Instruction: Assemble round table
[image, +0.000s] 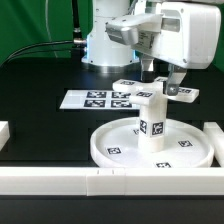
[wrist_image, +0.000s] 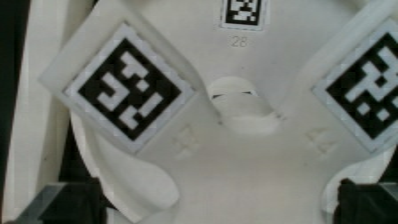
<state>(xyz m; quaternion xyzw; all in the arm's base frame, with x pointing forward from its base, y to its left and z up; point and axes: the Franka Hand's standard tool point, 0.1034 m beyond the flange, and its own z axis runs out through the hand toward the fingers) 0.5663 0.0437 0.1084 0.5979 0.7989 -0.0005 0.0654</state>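
Leg (image: 153, 118) upright on round disc (image: 120, 150), axis vertical

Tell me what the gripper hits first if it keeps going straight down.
Most likely the cross-shaped piece right under the gripper, sitting atop the leg on the round disc. The remaining gap is unclear.

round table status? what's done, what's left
Done, as far as it looks: leg stands upright at the centre of the disc. In hand: the gripper is at the cross piece on top of the leg; the wrist view shows the cross piece close below. Grip and seating can't be confirmed. Left: securing the cross piece.
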